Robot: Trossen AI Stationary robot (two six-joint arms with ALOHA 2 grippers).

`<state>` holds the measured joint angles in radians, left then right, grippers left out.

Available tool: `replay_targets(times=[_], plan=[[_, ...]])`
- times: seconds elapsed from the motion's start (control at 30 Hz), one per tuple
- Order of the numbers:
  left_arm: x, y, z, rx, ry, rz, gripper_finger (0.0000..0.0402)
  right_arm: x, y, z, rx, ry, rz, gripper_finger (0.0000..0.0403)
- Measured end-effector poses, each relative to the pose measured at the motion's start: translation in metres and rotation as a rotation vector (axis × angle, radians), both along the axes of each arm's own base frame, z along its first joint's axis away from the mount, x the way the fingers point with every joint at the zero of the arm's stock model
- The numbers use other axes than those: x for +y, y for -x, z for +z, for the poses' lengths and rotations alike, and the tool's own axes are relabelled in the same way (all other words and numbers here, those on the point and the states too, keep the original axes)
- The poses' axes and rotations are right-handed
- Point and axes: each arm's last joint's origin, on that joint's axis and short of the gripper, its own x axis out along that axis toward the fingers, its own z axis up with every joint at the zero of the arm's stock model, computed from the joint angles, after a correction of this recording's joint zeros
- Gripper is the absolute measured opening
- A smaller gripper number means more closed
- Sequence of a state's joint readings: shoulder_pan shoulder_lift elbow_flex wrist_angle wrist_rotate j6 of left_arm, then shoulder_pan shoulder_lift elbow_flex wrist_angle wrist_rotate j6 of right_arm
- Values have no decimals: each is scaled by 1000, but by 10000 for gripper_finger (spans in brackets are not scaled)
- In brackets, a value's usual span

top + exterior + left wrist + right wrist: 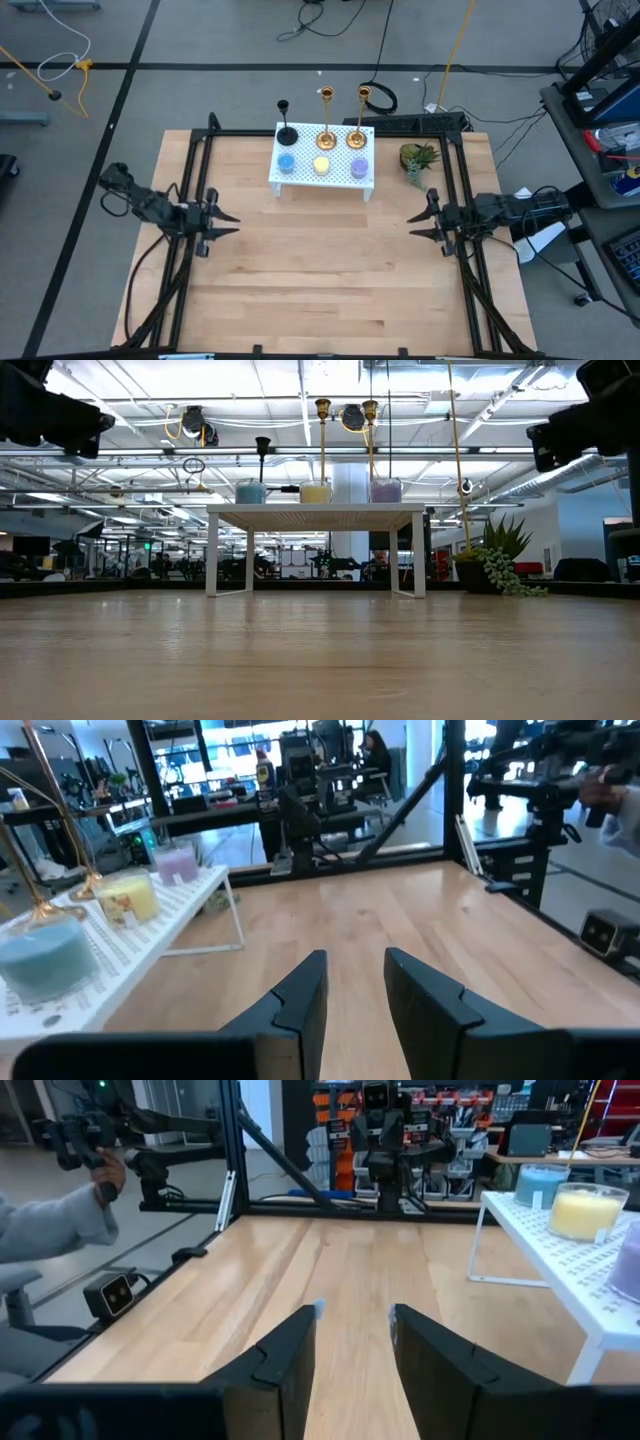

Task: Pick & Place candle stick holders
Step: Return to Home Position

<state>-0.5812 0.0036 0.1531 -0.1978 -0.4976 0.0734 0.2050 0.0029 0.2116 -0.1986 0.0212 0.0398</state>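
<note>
Three candle stick holders stand on their round bases along the far side of a white perforated rack [322,180]: one black [287,133] and two gold [326,138] [358,138]. In the low view their stems rise above the rack: black [262,460], gold [322,445] and gold [371,445]. My left gripper [228,224] [355,972] hovers open near the table's left side, pointing level toward the middle. My right gripper [420,226] [352,1325] hovers open near the right side, facing it. Neither has anything between its fingers.
Blue [286,163], yellow [321,165] and purple [359,166] candles sit on the rack in front of the holders. A small potted plant [418,160] stands at the far right. A person's sleeve and hand [70,1215] show beyond the table's edge. Bare wood lies between the grippers.
</note>
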Motion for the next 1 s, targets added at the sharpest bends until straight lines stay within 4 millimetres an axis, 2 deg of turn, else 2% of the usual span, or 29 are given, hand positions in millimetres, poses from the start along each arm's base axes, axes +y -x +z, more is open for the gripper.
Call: replay_targets(times=[0.33, 0.57, 1.0], plan=[[-5, -7, -19, -37, 10, -3, 111, 0, -1, -4, 14, -9, -1, 132], [-6, -8, -19, -70, -18, -12, 111, 0, -1, -4, 14, -8, 0, 132], [-6, -8, -19, -66, 41, -10, 111, 0, -1, -5, 22, 5, -2, 132]])
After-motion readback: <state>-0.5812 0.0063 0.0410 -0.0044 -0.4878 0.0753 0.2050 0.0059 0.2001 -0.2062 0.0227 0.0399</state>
